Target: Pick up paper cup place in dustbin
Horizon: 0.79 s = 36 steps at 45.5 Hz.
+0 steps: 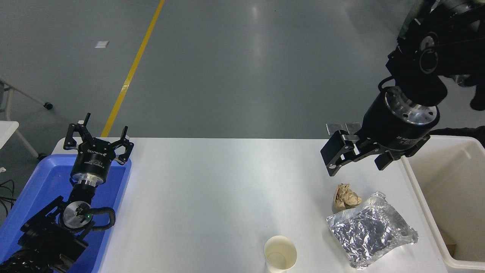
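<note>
One upright unprinted paper cup [280, 258] near table [212, 197] edge

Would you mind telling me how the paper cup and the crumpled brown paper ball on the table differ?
The paper cup is white with a cream inside; the brown paper ball is tan. The cup keeps a smooth round form and stands upright, mouth open; the ball is crushed and creased. The cup sits alone near the table's front edge; the ball lies farther back, against the foil bag. Both rest on the white table, ungrasped.
</note>
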Available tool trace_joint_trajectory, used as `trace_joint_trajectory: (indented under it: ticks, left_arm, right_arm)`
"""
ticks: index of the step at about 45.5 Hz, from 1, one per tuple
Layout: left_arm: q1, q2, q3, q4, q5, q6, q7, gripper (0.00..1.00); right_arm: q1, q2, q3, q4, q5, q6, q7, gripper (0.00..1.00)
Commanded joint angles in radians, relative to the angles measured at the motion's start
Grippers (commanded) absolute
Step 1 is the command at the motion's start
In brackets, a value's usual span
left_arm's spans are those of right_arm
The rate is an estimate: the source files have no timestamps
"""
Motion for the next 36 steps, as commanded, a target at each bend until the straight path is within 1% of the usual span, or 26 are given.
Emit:
trace_joint_trajectory:
  ticks: [1, 9, 18, 25, 30, 36]
  left_arm:
    - [0.000, 0.000, 0.000, 0.000, 0.000, 0.000, 0.000, 1.00]
    - [0.000, 0.000, 0.000, 0.000, 0.000, 0.000, -0.002, 1.00]
    - [0.000, 0.000, 0.000, 0.000, 0.000, 0.000, -0.002, 1.00]
    - [0.000, 0.000, 0.000, 0.000, -0.001, -0.001, -0.002, 1.00]
    - [0.000, 0.000, 0.000, 0.000, 0.000, -0.001, -0.002, 1.00]
    - [0.000, 0.000, 0.000, 0.000, 0.000, -0.001, -0.002, 1.00]
  right_arm:
    - [-0.122, 0.021, 0.062, -0.057, 0.071, -0.023, -0.001, 1.00]
    - [-0.264, 0.042, 0.116, -0.083, 0.143, -0.086, -0.001, 1.00]
    - [-0.442, 0.047, 0.185, -0.135, 0.146, -0.115, -0.001, 1.00]
    - [-0.588, 0.056, 0.232, -0.178, 0.117, -0.173, -0.001, 1.00]
    - [-0.689, 0.062, 0.268, -0.222, 0.065, -0.190, -0.001, 1.00]
    - [-0.827, 0.064, 0.314, -0.291, -0.010, -0.247, -0.001, 1.00]
